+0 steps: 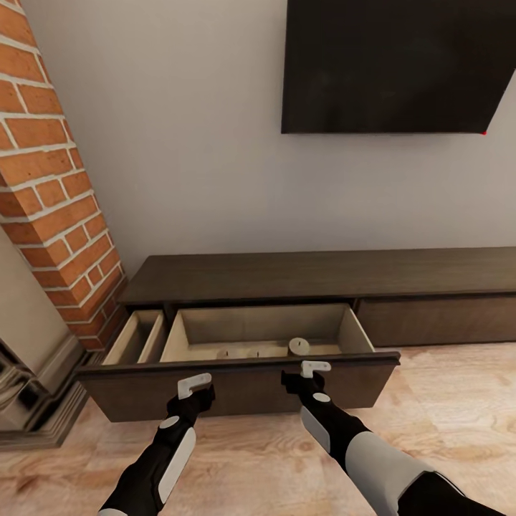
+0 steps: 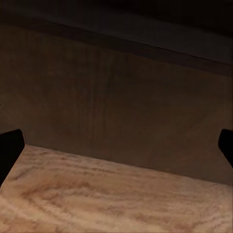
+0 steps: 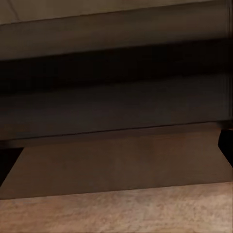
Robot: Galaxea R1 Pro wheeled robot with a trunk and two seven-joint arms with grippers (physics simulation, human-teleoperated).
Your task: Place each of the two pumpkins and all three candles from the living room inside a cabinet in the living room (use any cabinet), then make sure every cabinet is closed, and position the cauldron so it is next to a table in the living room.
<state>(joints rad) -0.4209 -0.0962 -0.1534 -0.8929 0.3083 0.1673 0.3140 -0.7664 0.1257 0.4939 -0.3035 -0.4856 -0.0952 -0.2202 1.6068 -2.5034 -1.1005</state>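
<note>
With our left gripper (image 1: 195, 387) and right gripper (image 1: 313, 370) at the open drawer (image 1: 236, 362) front, jaws wide and empty, a hard shove could topple the candle (image 1: 299, 346) at center frame.

From the head camera I get soft, even light with no obvious source; the grey wall (image 1: 186, 143) is flatly lit and the wooden floor (image 1: 444, 430) looks pale. A dim shadow lies under the cabinet (image 1: 315, 276) top, inside the open drawer (image 1: 261, 333). Straight edges stay straight out to the frame borders. Both wrist pictures are dark, soft and low in detail, with the drawer front murky brown.
</note>
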